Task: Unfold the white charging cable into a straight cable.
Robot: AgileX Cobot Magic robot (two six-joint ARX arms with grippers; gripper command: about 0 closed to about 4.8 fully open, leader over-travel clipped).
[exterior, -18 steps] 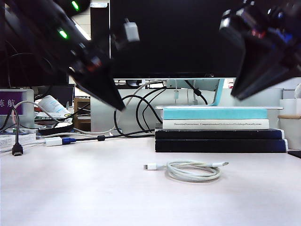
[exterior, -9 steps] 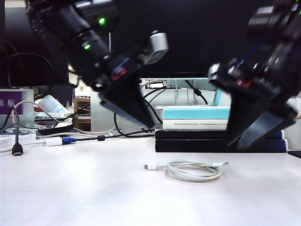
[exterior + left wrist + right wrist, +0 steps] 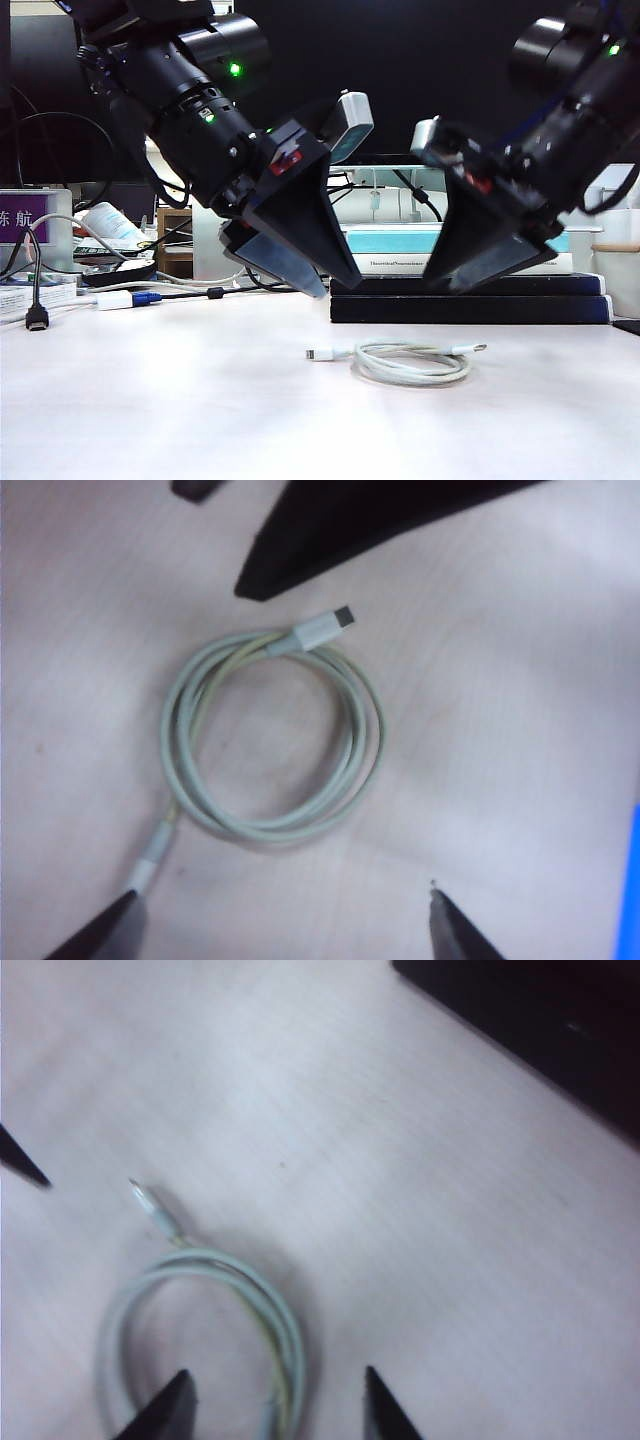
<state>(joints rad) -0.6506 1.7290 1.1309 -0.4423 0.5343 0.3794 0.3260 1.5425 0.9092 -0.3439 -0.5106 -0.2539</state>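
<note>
Both arms are low over the table (image 3: 150, 400), and the cable (image 3: 405, 362) lies coiled flat on it, untouched. One plug end sticks out of the coil toward the left gripper's side, the metal-tipped end toward the right gripper's side.

The left gripper (image 3: 335, 285) hangs above and just to the left of the coil in the exterior view, tips angled down toward it, clear of the table. In its wrist view (image 3: 285, 925) the jaws stand wide apart, empty, and the coil (image 3: 270, 735) sits just ahead of the gap between them. One plug end lies right by one fingertip (image 3: 100, 935); whether they touch, I can't tell. The other plug points at a dark shape beyond the coil.

The right gripper (image 3: 445, 285) hangs above the coil's right half, also tilted down, also off the table. Its wrist view (image 3: 275, 1405) shows the jaws parted, nothing held, with the near arc of the coil (image 3: 200, 1330) running between the two fingertips (image 3: 165, 1410). The metal-tipped plug lies beyond them, apart.

Behind the cable a stack of books (image 3: 470, 290) sits on the table, and far left a black cable (image 3: 35, 290) and a white adapter (image 3: 115, 300).
</note>
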